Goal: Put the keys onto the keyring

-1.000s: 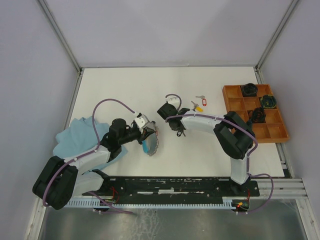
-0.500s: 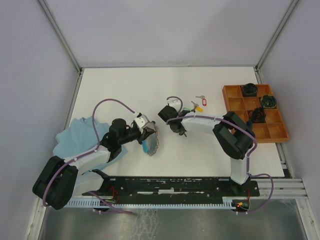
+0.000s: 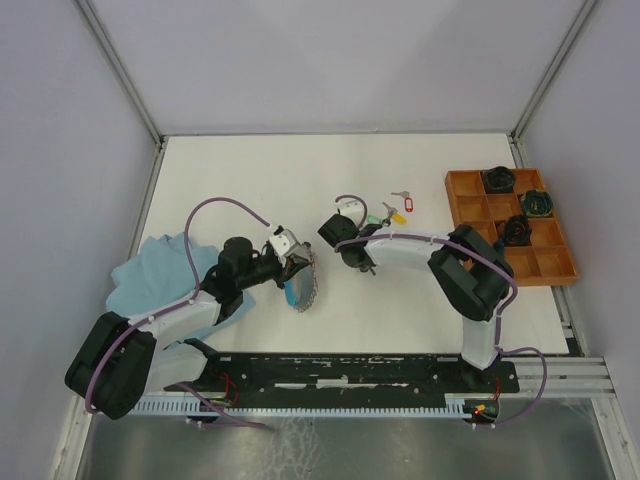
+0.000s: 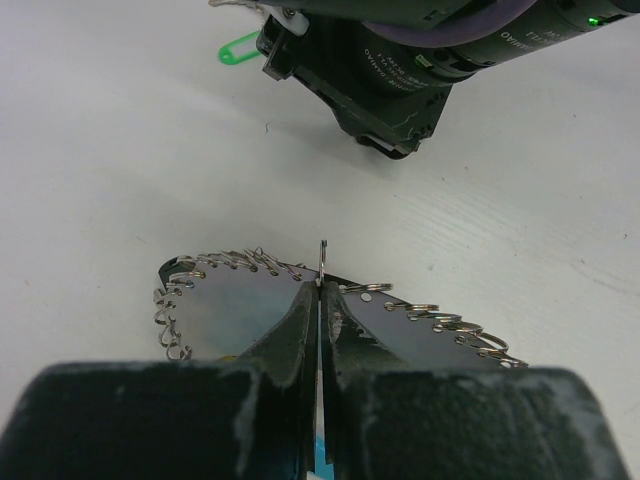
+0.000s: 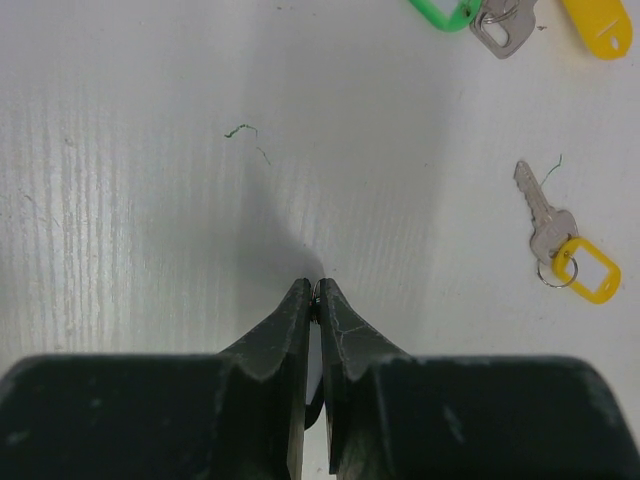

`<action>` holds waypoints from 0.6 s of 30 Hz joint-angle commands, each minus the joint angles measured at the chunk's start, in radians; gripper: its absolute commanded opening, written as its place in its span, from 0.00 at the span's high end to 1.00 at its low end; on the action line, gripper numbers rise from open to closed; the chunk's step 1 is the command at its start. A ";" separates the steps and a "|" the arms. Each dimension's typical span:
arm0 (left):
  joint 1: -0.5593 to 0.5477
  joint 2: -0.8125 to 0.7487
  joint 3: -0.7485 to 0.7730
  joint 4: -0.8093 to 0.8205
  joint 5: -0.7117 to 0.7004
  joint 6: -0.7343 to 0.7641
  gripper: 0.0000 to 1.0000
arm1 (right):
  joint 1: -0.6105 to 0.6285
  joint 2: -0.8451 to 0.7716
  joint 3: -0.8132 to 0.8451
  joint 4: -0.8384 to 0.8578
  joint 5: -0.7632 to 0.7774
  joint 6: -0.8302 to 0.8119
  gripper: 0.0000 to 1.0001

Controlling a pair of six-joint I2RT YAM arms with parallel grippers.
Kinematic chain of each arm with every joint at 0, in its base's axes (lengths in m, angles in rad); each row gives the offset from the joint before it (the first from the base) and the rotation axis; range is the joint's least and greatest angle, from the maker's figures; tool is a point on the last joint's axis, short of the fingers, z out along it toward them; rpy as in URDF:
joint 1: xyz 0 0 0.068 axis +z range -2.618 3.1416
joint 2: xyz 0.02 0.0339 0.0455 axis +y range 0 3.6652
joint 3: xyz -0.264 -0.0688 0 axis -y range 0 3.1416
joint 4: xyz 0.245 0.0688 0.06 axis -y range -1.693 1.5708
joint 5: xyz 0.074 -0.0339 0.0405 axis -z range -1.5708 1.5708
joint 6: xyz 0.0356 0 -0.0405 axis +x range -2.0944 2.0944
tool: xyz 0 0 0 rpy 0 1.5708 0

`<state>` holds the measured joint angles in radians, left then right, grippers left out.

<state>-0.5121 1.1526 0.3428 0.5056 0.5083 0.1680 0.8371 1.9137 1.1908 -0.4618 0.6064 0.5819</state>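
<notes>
Since left gripper is clamped shut on the keyring wire, left of centre, it should hold steady. Right gripper: jaws nearly together, contents unclear; approach the wire end squarely. Right wrist view shows a yellow-tagged key right of its fingers; left wrist shows only a green tag.

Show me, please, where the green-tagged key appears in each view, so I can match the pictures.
Top external: green key lies mid-table, just left of the yellow tag.
Left wrist: top left, near the edge; only its tag shows.
Right wrist: top edge, right of centre, tag partly cut off.
Shared landmark: the right hand, which sits close to the key in every view.
</notes>
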 commanded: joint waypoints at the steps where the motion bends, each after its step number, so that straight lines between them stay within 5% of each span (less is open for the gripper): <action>1: 0.000 -0.021 0.023 0.092 0.024 -0.015 0.97 | 0.003 -0.049 -0.017 -0.004 0.013 0.004 0.85; 18: -0.001 -0.020 0.024 0.093 0.031 -0.016 0.97 | 0.003 -0.108 -0.050 -0.005 0.014 -0.004 0.92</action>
<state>-0.5121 1.1526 0.3428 0.5114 0.5087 0.1677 0.8371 1.8565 1.1465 -0.4690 0.6025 0.5781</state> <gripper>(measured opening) 0.040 0.077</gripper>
